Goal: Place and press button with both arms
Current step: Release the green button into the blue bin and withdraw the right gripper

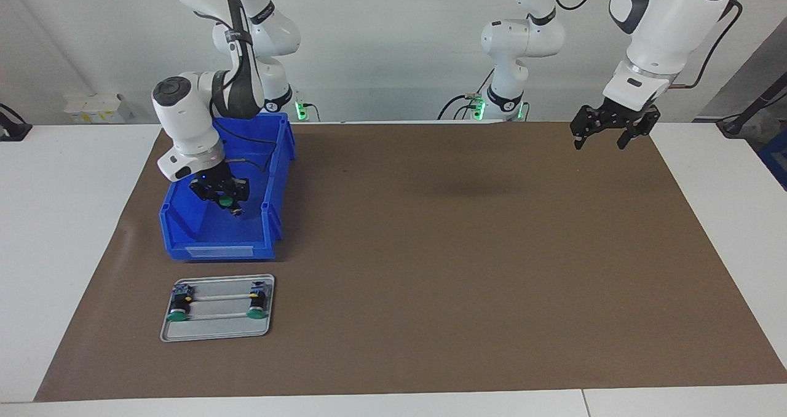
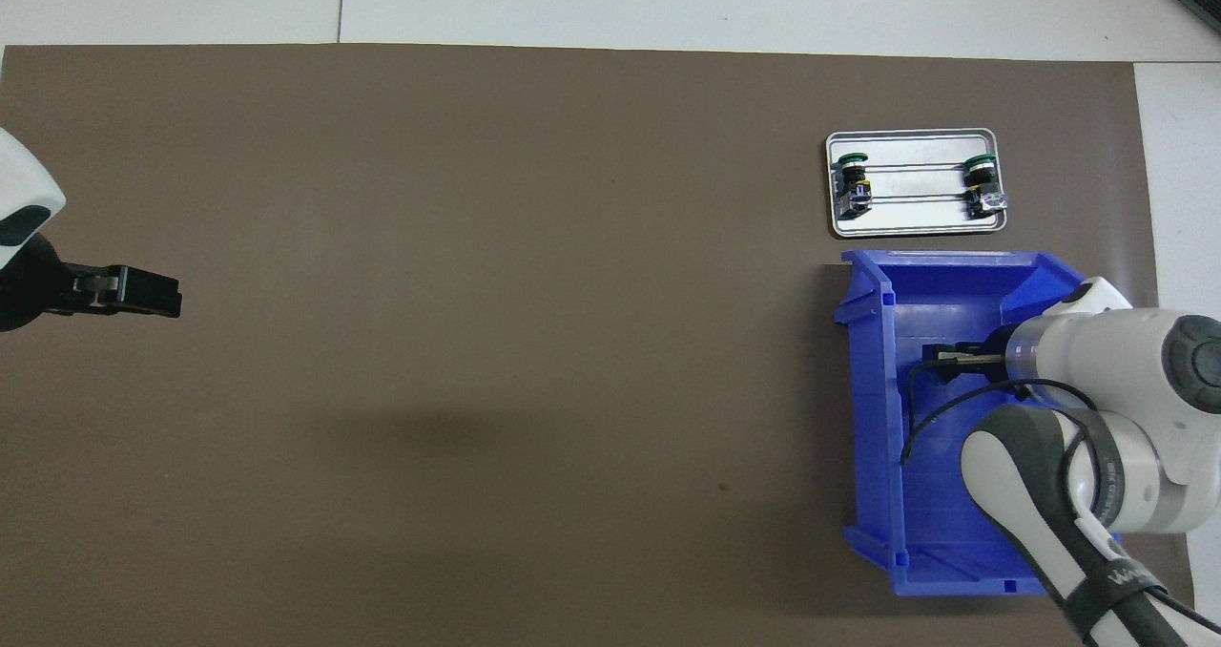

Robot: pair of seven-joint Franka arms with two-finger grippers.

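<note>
At the upper left of the facing view I see my right gripper (image 1: 229,200) down inside the blue plastic bin (image 1: 184,235), fingers clenched on a small green-capped push button (image 1: 226,202) with a black body. At the upper right of that view my left gripper (image 1: 602,139) waits in the air over the brown paper mat (image 1: 467,263), fingers released, holding nothing. Lower left, farther from the robots than the bin and just beside it, a flat silver metal tray (image 1: 216,334) carries two more green-capped buttons (image 1: 179,307), one at each end.
</note>
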